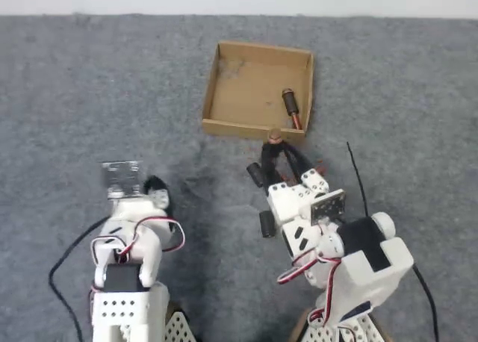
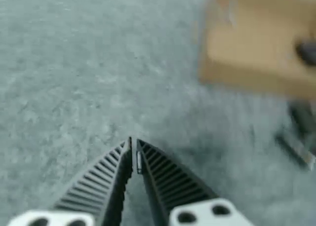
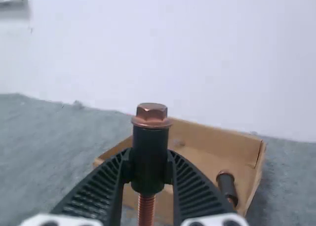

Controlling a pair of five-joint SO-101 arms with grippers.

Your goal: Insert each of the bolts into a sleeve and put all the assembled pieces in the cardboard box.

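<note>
Step judged: dropping an assembled piece into the cardboard box (image 1: 254,128); right gripper (image 3: 148,163) is clamped on a black sleeve (image 3: 149,144), held upright between the fingers; a copper hex-head bolt (image 3: 151,115) is seated in it, head above the fingertips, threaded shank poking out below them; in the high view the piece is seen right at the box's near wall; whether it is over the rim or just short cannot be told. One finished piece (image 1: 290,105) lies inside the box, beyond the right fingers and off to one side, close to a side wall. Left gripper (image 2: 134,154) is empty, fingers narrowed to a thin slit, grey carpet (image 2: 74,63) under them, the box well ahead of the tips. A black cylinder (image 1: 267,224), probably a spare sleeve, lies on the carpet behind the right fingers; a second cylinder (image 1: 257,174) lies nearer them.

To be done well: the sleeve should be held upright and firmly until the wall is passed, since the bolt is likely loose inside and could slide out if tipped; the hanging shank should be lifted clear of the rim; the piece should be lowered over bare box floor, apart from the finished piece; the fingers should be opened only when low, so a bounce out is avoided; withdrawal is best made straight up, so the light box is not dragged.
</note>
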